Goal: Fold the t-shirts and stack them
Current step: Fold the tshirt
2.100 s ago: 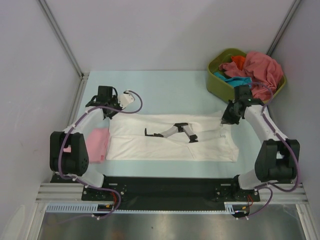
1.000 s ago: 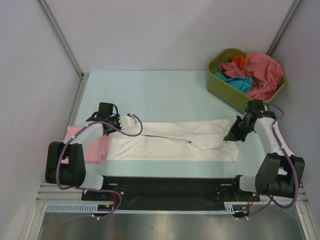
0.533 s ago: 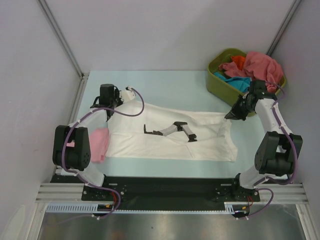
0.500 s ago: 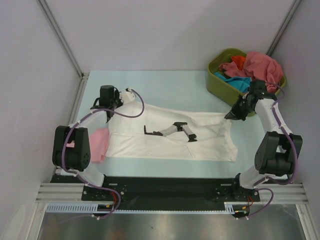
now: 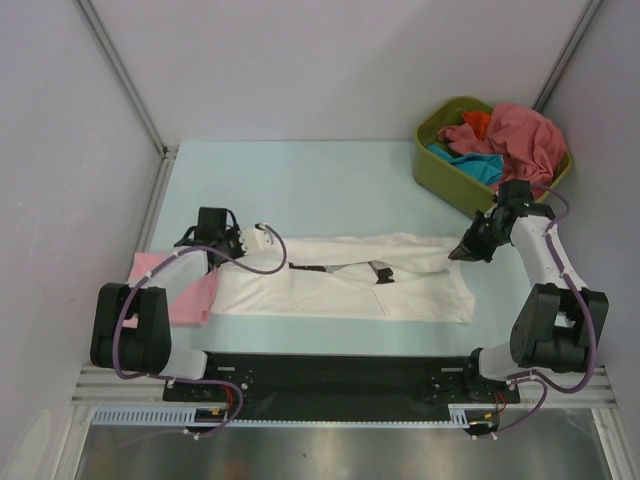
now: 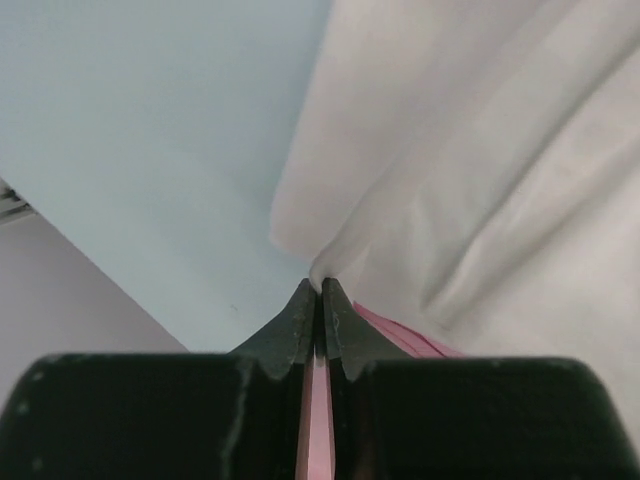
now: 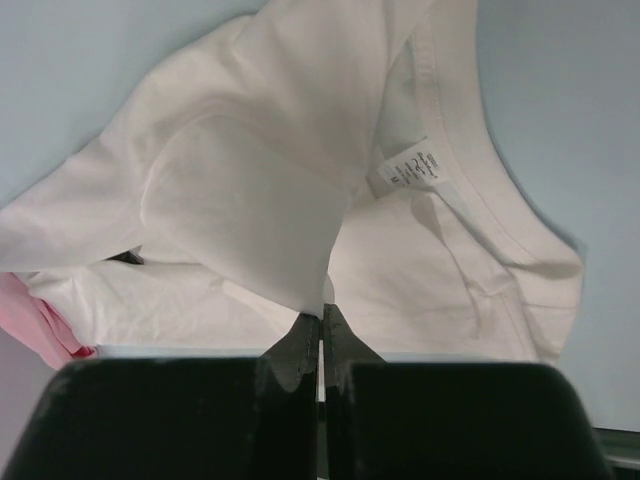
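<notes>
Pale blue table (image 5: 330, 180); white t-shirt (image 5: 335, 295) neck label (image 7: 408, 170) seen only from right wrist.

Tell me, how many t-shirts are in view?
5: a white one spread on the table, a pink one at its left end, a rose-red one, a teal one and an orange one piled in the green tub. More may be buried there.

We cannot read the neck label (image 7: 410, 168), a fold of the white t-shirt (image 5: 340, 292) hides part of its dark marks (image 5: 381, 276), the pink t-shirt (image 5: 198, 298) lies partly covered, and the heaped tees (image 5: 510, 140) in the tub (image 5: 440, 178) overlap beyond counting.
</notes>
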You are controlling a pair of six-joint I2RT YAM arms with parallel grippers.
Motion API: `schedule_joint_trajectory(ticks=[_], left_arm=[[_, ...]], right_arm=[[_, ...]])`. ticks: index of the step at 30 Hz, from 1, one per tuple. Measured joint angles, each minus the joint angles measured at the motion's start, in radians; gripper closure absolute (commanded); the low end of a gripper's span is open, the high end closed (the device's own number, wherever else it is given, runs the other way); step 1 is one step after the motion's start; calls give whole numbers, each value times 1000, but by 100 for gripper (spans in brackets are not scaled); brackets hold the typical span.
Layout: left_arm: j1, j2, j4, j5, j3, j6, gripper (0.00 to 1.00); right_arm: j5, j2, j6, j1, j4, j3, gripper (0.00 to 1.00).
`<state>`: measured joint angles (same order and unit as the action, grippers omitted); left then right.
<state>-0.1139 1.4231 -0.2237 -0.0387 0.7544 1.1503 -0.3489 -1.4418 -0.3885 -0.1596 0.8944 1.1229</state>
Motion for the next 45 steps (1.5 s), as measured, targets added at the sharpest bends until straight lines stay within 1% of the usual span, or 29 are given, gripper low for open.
schedule_joint_trajectory(ticks=[4,6,7,8,9,10,11,12,13,15,16,18,19,22,25,27,30,33,36,37,40,42,45], left_arm=[[0,-8,-53,-18,-36,29,89],[0,-8,-69,-18,-52,37,84],[0,-8,-79,-18,-55,39,72],[0,-7,-86,-18,-55,46,64],[0,-7,-94,-20,-55,52,60],[0,-7,-108,-23,-52,58,52],[1,-7,-129,-26,-46,66,49],[3,-6,-159,-34,-34,71,48],[4,-5,-187,-45,-19,76,37],[5,-3,-253,-63,29,88,35],[6,-3,-281,-79,61,84,29],[4,-2,-328,-114,138,68,28],[-3,-2,-339,-129,180,48,29],[-66,-2,-313,-128,266,-13,34],[-211,25,-274,-122,318,-78,37],[-299,72,-266,-127,359,-117,39],[-424,175,-259,-137,442,-185,42],[-520,265,-231,-141,508,-228,44],[-618,327,-194,-146,531,-254,44],[-650,345,-179,-150,533,-261,41],[-720,403,-127,-156,541,-276,38],[-756,456,-68,-156,557,-286,38],[-774,539,26,-150,602,-300,39]], right_arm=[[0,3,2,-2,2,-23,100],[0,3,2,-2,3,-25,100],[0,3,2,-2,3,-25,100],[0,3,2,-2,3,-25,100],[0,3,2,-2,3,-25,100],[0,3,2,-2,3,-25,100],[0,3,2,-2,3,-25,100],[-1,3,2,-2,3,-25,100],[-1,3,2,-2,3,-25,100],[-2,3,2,-2,2,-25,100],[-4,3,2,-2,2,-25,100],[-9,3,1,-2,-3,-25,100],[-11,3,0,-2,-8,-25,100],[-18,-2,-14,-2,-36,-25,100],[-18,-21,-56,-2,-94,-25,100],[-8,-32,-105,-2,-158,-25,100],[18,-34,-197,0,-264,-29,100],[55,-34,-282,5,-365,-35,100],[111,-37,-350,16,-439,-39,100],[127,-40,-366,21,-460,-40,100],[156,-59,-402,27,-511,-53,100],[169,-77,-414,34,-527,-64,100],[185,-97,-423,44,-541,-78,100]])
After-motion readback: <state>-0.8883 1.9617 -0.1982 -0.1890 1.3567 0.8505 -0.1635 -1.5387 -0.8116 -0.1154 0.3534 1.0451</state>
